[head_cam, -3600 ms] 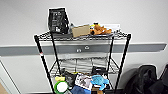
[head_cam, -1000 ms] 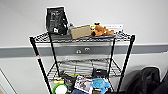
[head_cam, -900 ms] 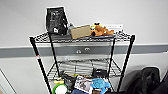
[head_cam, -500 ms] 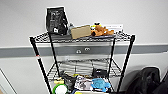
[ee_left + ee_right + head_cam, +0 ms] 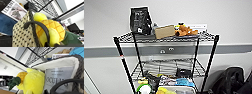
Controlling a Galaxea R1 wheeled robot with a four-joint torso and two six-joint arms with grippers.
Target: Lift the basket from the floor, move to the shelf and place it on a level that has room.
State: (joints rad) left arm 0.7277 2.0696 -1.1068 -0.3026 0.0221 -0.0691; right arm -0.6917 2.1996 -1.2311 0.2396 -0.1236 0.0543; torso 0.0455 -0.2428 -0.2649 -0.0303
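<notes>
Judging from both wrist views, you have the basket (image 5: 21, 35) close against both wrists. Its woven dotted side sits just beside the left one and its pale lining (image 5: 56, 63) just ahead of the right. A dark loop handle (image 5: 37, 26) arcs across right in front of the left wrist, and a second handle (image 5: 65, 83) does the same at the right. Each gripper is clamped on its handle, so treat the hold as confirmed.

The load is your first worry. A yellow lemon plush (image 5: 33, 83) and a pineapple plush (image 5: 53, 28) stand proud of the rim, and an upright booklet (image 5: 58, 77) leans inside the lining. If one arm rises ahead of the other, the basket tips and those toys will likely roll out over the low side.

The second worry is the shelf (image 5: 166, 37). A wire-grid tier (image 5: 46, 7) lies above and beyond the grippers, with its black front bar between the basket and the open space. Raise too little before you push forward and the rim or the plush tops will probably snag on that bar. A hard shove could also move the rack.

In the head view, the level (image 5: 164, 66) second from the top looks mostly bare. A small dark item (image 5: 184, 73) sits toward the right gripper's side of it. Aim too far that way and the basket may land on it and rock, or knock it off the back.
</notes>
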